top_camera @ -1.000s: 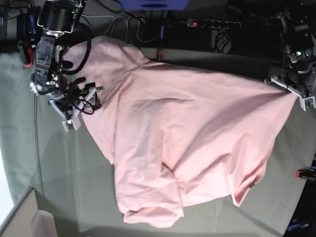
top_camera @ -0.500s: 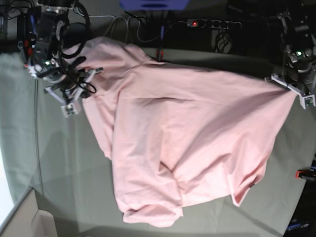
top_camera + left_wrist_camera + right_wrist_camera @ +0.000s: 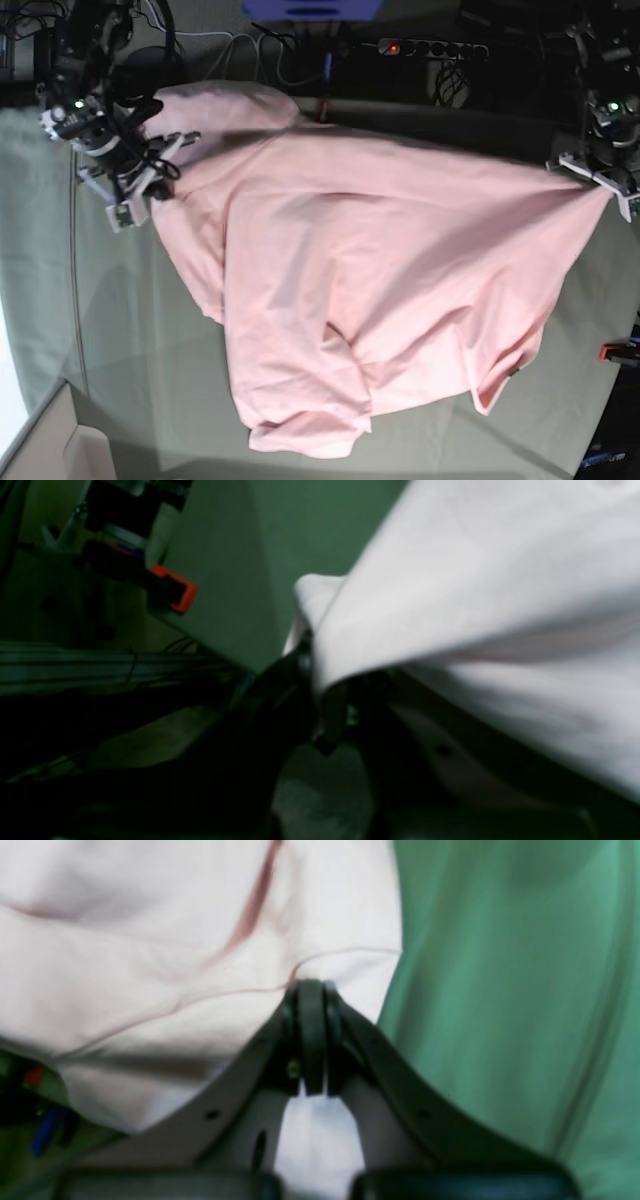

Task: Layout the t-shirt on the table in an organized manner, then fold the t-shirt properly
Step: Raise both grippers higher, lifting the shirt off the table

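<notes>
- The t-shirt point(image 3: 370, 290) is pale pink and lies across the middle of the table point(image 3: 150, 340), bunched up with big folds.
- No letters show on the side facing up.
- The right gripper point(image 3: 311, 990) has its jaws pressed together, pinching the edge of the shirt near a seam.
- In the base view this gripper point(image 3: 135, 190) is at the left end of the shirt.
- The left gripper point(image 3: 320, 680) is pinching a corner of the shirt too, at the other end point(image 3: 605, 185).
- The shirt hangs between the two grips, and its near side lies crumpled on the table.
- What could go wrong: each grip holds only a small bit of cloth, so I think a hard pull could make it slip out.
- Then that end would drop and bunch up again.
- Pulling unevenly could also twist the shirt.
- Counting: one t-shirt, one table, two grippers.
- I can also see one red clamp point(image 3: 618, 352) near the table's right edge.
</notes>
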`<move>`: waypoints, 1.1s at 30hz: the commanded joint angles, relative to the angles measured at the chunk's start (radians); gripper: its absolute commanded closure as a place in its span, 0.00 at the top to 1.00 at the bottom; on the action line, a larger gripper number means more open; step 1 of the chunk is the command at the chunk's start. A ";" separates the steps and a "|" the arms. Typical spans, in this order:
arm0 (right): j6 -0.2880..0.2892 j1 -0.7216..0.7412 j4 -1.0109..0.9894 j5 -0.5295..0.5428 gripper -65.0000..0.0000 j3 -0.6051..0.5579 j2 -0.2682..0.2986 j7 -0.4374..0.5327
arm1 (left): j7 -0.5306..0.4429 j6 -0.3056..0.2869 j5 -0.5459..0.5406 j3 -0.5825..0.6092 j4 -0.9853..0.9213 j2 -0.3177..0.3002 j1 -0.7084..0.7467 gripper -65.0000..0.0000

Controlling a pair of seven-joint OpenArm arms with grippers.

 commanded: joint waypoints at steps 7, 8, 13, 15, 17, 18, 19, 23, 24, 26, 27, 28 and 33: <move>0.005 0.094 -0.159 0.014 0.10 -0.026 0.040 0.022 | -0.018 0.013 0.006 -0.001 0.015 -0.010 -0.002 0.00; 0.005 0.099 -0.159 0.014 0.14 -0.026 0.040 0.022 | -0.018 0.013 0.006 -0.001 0.015 -0.010 -0.002 0.00; 0.004 0.128 -0.164 0.014 0.37 -0.032 0.037 0.022 | -0.018 0.013 0.006 -0.001 0.015 -0.010 -0.002 0.00; 0.002 0.133 -0.167 0.014 0.45 -0.032 0.034 0.022 | -0.018 0.013 0.006 -0.001 0.015 -0.010 -0.002 0.00; 0.001 0.134 -0.169 0.014 0.50 -0.033 0.034 0.023 | -0.018 0.013 0.006 -0.001 0.015 -0.010 -0.004 0.00; 0.001 0.137 -0.179 0.014 0.50 -0.033 0.032 0.025 | -0.018 0.013 0.006 -0.001 0.015 -0.010 -0.004 0.00; 0.001 0.137 -0.195 0.014 0.50 -0.033 0.032 0.028 | -0.018 0.013 0.006 -0.001 0.015 -0.010 -0.005 0.00; 0.001 0.163 -0.259 0.012 0.50 -0.032 0.037 0.031 | -0.018 0.013 0.006 -0.001 0.015 -0.010 -0.005 0.00; 0.001 0.169 -0.273 0.012 0.50 -0.030 0.039 0.031 | -0.018 0.013 0.006 -0.001 0.015 -0.010 -0.005 0.00; 0.001 0.171 -0.294 0.012 0.50 -0.029 0.040 0.032 | -0.018 0.013 0.006 0.000 0.015 -0.010 -0.013 0.00; -0.001 0.171 -0.299 0.012 0.50 -0.029 0.042 0.032 | -0.018 0.013 0.006 0.000 0.015 -0.010 -0.019 0.00; -0.001 0.171 -0.299 0.012 0.50 -0.033 0.045 0.032 | -0.018 0.013 0.006 0.000 0.015 -0.010 -0.019 0.00; -0.001 0.160 -0.299 0.012 0.25 -0.078 0.048 0.032 | -0.018 0.013 0.006 0.000 0.015 -0.010 -0.019 0.00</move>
